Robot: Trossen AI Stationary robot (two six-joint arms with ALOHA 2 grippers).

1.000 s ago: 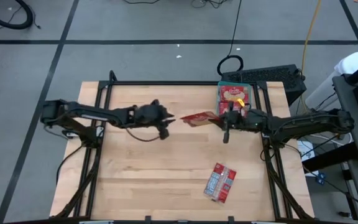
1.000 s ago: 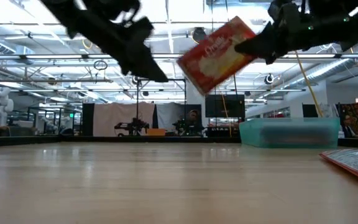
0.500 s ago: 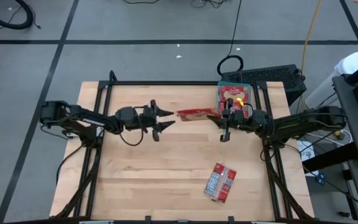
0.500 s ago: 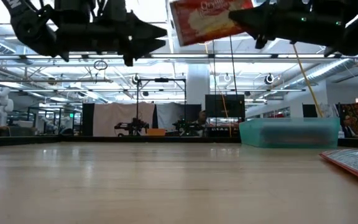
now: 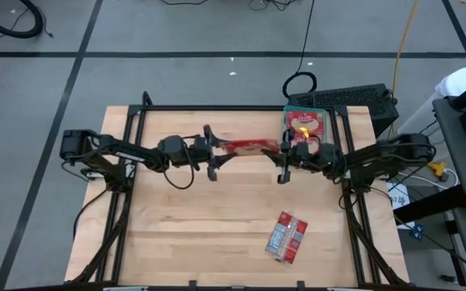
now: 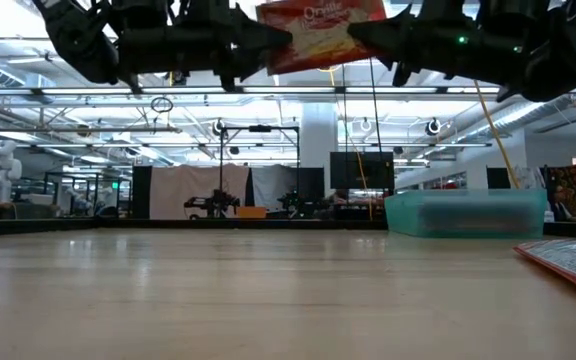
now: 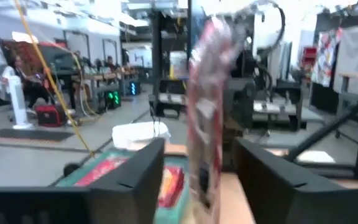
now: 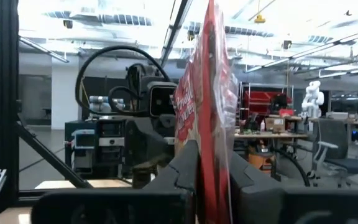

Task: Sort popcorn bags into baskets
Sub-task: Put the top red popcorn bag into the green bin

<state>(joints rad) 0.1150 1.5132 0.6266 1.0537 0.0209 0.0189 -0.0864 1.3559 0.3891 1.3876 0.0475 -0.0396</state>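
Observation:
A red popcorn packet [image 5: 253, 147] with a cream popcorn picture [image 6: 318, 28] hangs in the air above the table's far middle, on edge, its long side level. My right gripper [image 5: 279, 151] is shut on its right end. My left gripper [image 5: 214, 151] is open, with one finger on either side of the packet's left end [image 7: 204, 124], not touching it. The teal tray [image 5: 286, 123] at the far right holds red packets. Another packet [image 5: 287, 237], silvery-blue side up, lies flat near the table's near right. My right gripper pinches the packet's right end [image 8: 211, 118] between its two fingers [image 8: 185, 171], coming level from the table's right. The packet is lifted clear of the table, standing on edge with its picture face toward the near side and reaching left toward my left gripper.
A black keyboard-like box [image 5: 354, 101] sits beyond the tray off the table's far right corner. A black frame [image 5: 217, 107] borders the table's far edge and sides. Bare wood [image 5: 192, 226] fills the near left.
My right gripper has risen and moved a little left, carrying the packet up and turning it from tilted to level and on edge. My left gripper has tipped up from pointing down to level and come to the packet's left end.

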